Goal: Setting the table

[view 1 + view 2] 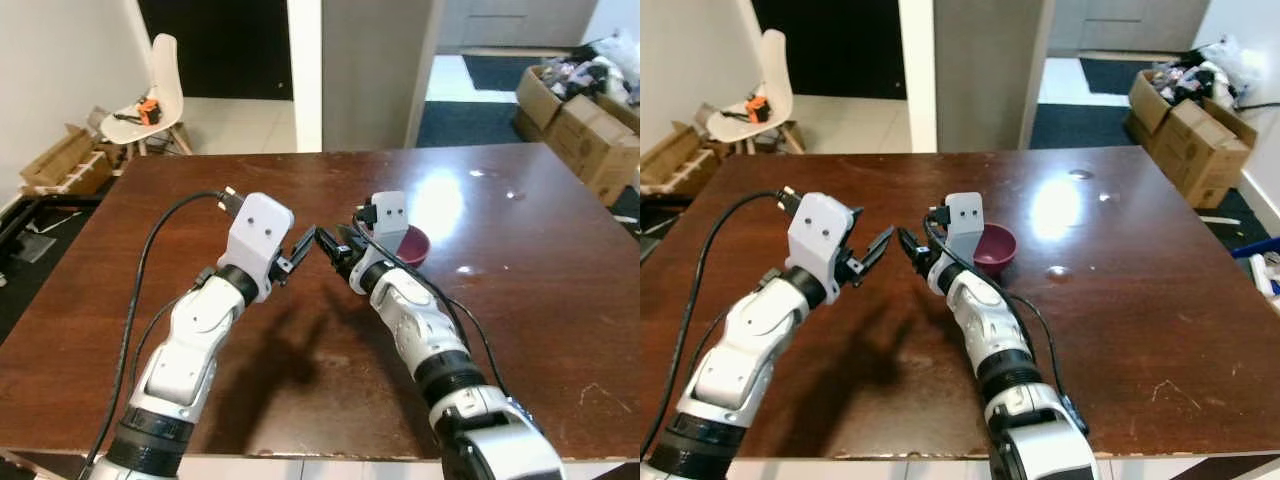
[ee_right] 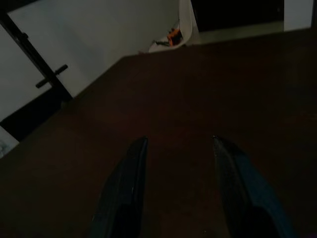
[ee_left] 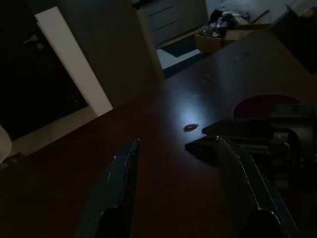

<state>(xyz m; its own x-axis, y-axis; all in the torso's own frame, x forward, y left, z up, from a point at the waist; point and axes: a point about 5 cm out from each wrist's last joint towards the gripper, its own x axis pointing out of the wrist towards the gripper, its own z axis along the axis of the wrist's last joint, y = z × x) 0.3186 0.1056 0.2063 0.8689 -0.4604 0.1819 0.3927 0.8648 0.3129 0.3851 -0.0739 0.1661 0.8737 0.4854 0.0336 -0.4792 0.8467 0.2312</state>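
A small maroon bowl stands on the dark wooden table, right of centre, its near-left side hidden behind my right wrist. My right gripper hovers just left of the bowl, pointing left, open and holding nothing. My left gripper faces it from the left, also open with nothing between its fingers; the tips of the two grippers nearly meet above the table's middle. In the left wrist view the bowl lies beyond the right gripper's dark fingers. The right wrist view looks past its open gripper at bare tabletop.
A white chair with an orange object on its seat stands beyond the table's far left corner. Cardboard boxes are stacked at the far right and more boxes lie on the floor at the left. A grey pillar rises behind the table.
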